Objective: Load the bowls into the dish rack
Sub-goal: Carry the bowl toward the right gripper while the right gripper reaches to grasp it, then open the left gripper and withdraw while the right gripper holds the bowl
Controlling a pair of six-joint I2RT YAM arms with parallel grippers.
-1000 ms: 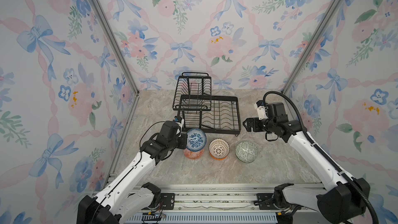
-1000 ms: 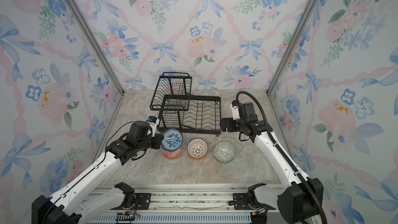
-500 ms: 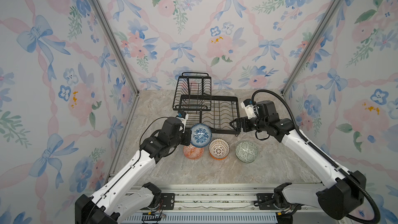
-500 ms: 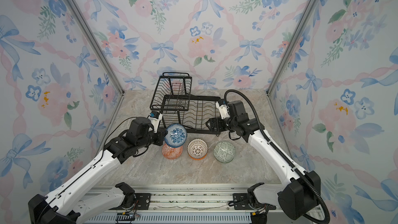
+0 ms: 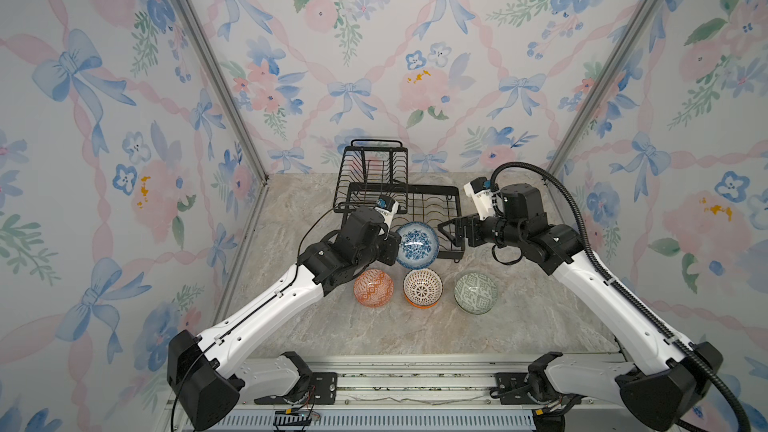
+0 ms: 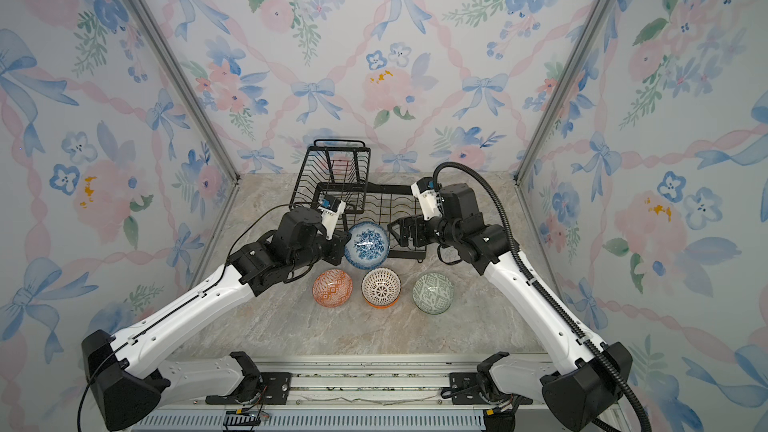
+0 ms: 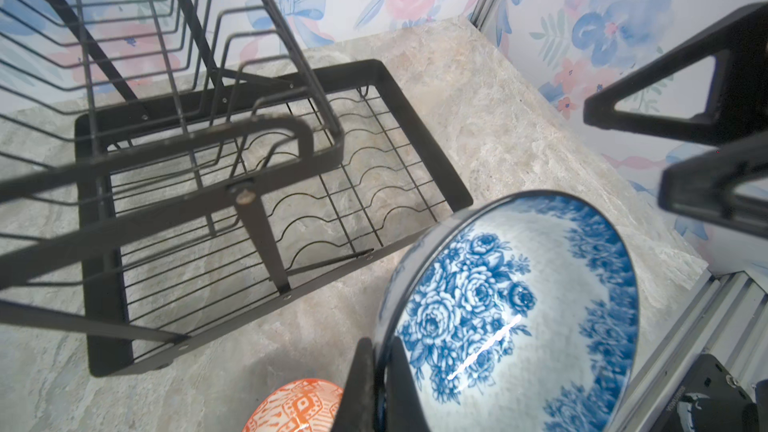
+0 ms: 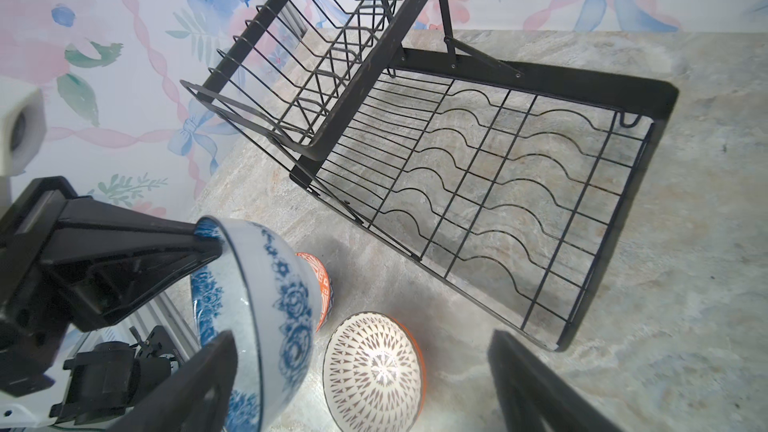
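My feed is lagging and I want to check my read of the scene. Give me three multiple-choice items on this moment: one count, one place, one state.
1. How many bowls are in the dish rack?
A. two
B. none
C. four

2. Where is the blue-white floral bowl?
A. in the rack's upper basket
B. lying in the rack's lower tray
C. held in the air in front of the rack

3. What is the state of the right gripper?
A. open and empty
B. shut on the floral bowl
C. shut on a rack wire

Answers:
1 B: both wrist views show only bare wire in the two tiers.
2 C: the left gripper pinches its rim, clear of the rack's front corner.
3 A: its jaws stand wide apart and grip nothing.
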